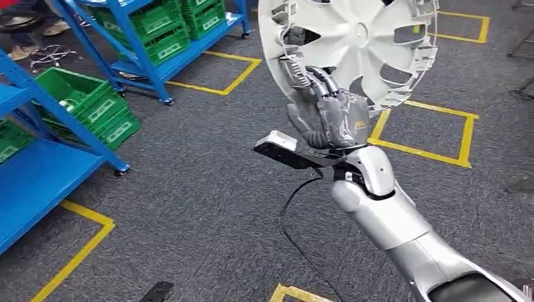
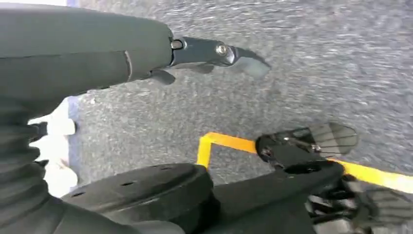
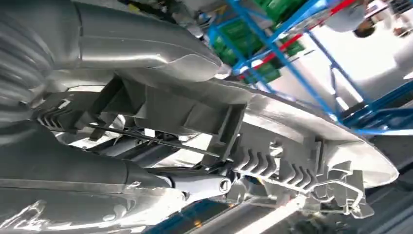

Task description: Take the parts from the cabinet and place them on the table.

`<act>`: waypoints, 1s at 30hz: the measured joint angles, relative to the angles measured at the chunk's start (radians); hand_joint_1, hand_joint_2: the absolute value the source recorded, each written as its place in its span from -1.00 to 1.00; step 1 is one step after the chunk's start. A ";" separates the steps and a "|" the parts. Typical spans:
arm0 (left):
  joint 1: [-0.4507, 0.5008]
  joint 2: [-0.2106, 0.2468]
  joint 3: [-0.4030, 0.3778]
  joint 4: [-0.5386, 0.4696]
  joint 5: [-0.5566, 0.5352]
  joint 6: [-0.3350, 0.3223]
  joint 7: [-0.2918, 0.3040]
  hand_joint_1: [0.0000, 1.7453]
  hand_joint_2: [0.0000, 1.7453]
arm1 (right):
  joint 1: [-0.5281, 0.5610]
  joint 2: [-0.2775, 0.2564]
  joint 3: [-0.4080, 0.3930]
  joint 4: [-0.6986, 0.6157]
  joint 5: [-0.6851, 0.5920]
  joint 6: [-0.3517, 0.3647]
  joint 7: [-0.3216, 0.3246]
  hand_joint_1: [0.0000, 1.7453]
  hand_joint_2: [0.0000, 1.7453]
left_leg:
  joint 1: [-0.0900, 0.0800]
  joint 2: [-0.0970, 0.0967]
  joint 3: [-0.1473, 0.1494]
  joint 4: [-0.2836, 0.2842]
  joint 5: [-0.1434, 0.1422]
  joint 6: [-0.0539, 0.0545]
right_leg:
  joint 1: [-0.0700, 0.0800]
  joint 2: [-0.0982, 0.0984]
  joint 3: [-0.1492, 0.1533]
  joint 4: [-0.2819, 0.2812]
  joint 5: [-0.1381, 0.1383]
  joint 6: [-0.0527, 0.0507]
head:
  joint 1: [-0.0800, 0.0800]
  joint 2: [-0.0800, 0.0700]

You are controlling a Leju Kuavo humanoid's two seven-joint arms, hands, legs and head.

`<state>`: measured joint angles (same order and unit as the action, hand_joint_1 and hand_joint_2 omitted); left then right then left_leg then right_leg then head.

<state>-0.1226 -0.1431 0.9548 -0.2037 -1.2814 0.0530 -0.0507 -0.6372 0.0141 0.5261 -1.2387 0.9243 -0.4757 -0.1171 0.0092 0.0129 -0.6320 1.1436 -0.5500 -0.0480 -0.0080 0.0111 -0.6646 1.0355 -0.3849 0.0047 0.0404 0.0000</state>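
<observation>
A white wheel cover, round with cut-out openings and clips around its rim, is held up in the air at the top of the head view. My right hand grips its lower rim, fingers curled over the edge. The right wrist view shows the ribbed back of the cover close up, lying between the thumb and the darker fingers. My left hand hangs over the grey carpet, fingers apart and holding nothing.
Blue racks with green crates stand on the left, and another rack stands further back. A blue shelf reaches in at the near left. Yellow tape squares mark the grey carpet. A person's feet are at the far left.
</observation>
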 joint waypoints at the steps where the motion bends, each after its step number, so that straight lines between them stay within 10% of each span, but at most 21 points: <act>1: 0.002 0.000 0.000 0.000 0.000 0.000 0.000 -1.00 1.00 | 0.001 0.000 0.000 0.000 0.000 0.000 0.000 1.00 1.00 | -0.001 -0.007 -0.046 0.088 -0.033 0.000 | 0.001 0.012 0.000 0.000 0.000 -0.001 | 0.000 0.000; 3: 0.005 -0.001 0.000 0.000 0.000 0.000 0.000 -1.00 1.00 | 0.006 0.000 0.000 0.001 0.000 0.000 0.000 1.00 1.00 | -0.001 -0.010 -0.098 0.170 -0.039 0.001 | 0.002 0.036 0.000 0.000 0.000 -0.003 | 0.000 0.000; 6: 0.001 0.000 0.000 0.000 0.000 0.000 0.000 -1.00 1.00 | 0.007 0.000 0.000 0.002 0.000 0.000 0.000 1.00 1.00 | 0.000 -0.020 -0.030 0.004 0.084 0.009 | 0.001 0.074 0.001 0.001 0.002 0.001 | -0.001 0.000; 8: 0.002 0.001 0.000 0.000 0.000 0.000 0.000 -1.00 1.00 | 0.003 0.000 0.000 0.002 0.000 0.000 0.000 1.00 1.00 | 0.006 -0.099 0.024 -0.117 0.120 0.017 | 0.004 0.096 -0.007 0.008 0.004 0.011 | -0.001 0.000; 12: 0.000 0.000 0.000 0.000 0.000 0.000 0.000 -1.00 1.00 | 0.005 -0.002 -0.001 0.002 0.000 0.000 0.000 1.00 1.00 | 0.008 -0.066 0.030 -0.135 0.115 0.030 | -0.005 0.135 -0.020 -0.005 0.018 0.039 | 0.000 0.000; 15: -0.001 -0.001 0.000 0.000 0.000 0.000 0.000 -1.00 1.00 | 0.003 -0.002 -0.002 0.000 0.000 0.000 -0.001 1.00 1.00 | 0.009 -0.035 0.034 -0.137 0.116 0.043 | 0.002 0.021 -0.080 0.119 -0.054 0.049 | 0.018 0.000; 18: 0.003 0.001 0.000 0.000 -0.004 -0.001 0.000 -1.00 1.00 | 0.004 -0.002 -0.002 0.001 0.000 0.000 -0.001 1.00 1.00 | 0.007 0.000 0.037 -0.137 0.113 0.045 | -0.001 -0.003 -0.170 0.308 -0.121 0.057 | 0.016 0.000; 21: 0.001 0.000 0.000 0.000 -0.007 -0.002 0.000 -1.00 1.00 | 0.005 -0.004 -0.002 0.003 -0.001 0.002 0.001 1.00 1.00 | 0.007 0.031 0.046 -0.137 0.105 0.039 | -0.001 -0.018 -0.072 0.135 -0.029 0.053 | 0.017 0.000; 23: 0.000 0.000 0.000 0.000 -0.007 -0.002 0.000 -1.00 1.00 | -0.002 -0.004 -0.002 0.003 0.000 0.003 -0.001 1.00 1.00 | -0.002 0.046 0.054 -0.137 0.098 0.029 | 0.014 -0.090 0.003 0.011 -0.017 0.049 | 0.018 0.000; 27: 0.000 0.000 0.000 0.000 -0.008 -0.002 0.003 -1.00 1.00 | -0.003 -0.006 -0.002 0.003 -0.001 0.003 0.000 1.00 1.00 | -0.007 0.080 0.060 -0.141 0.096 0.011 | 0.012 -0.039 -0.005 0.009 -0.007 0.020 | 0.015 0.000; 30: -0.004 0.000 -0.001 0.000 -0.009 -0.002 0.003 -1.00 1.00 | -0.003 -0.006 -0.003 0.001 0.000 0.002 0.002 1.00 1.00 | -0.001 0.013 0.021 -0.049 0.029 0.001 | 0.003 -0.012 -0.001 0.001 -0.001 0.002 | 0.007 0.000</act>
<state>-0.1262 -0.1431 0.9541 -0.2041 -1.2901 0.0511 -0.0477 -0.6401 0.0080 0.5226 -1.2375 0.9239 -0.4734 -0.1152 0.0077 0.0258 -0.6114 1.0944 -0.5212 -0.0475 -0.0054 -0.0006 -0.6653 1.0362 -0.3861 0.0066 0.0477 0.0000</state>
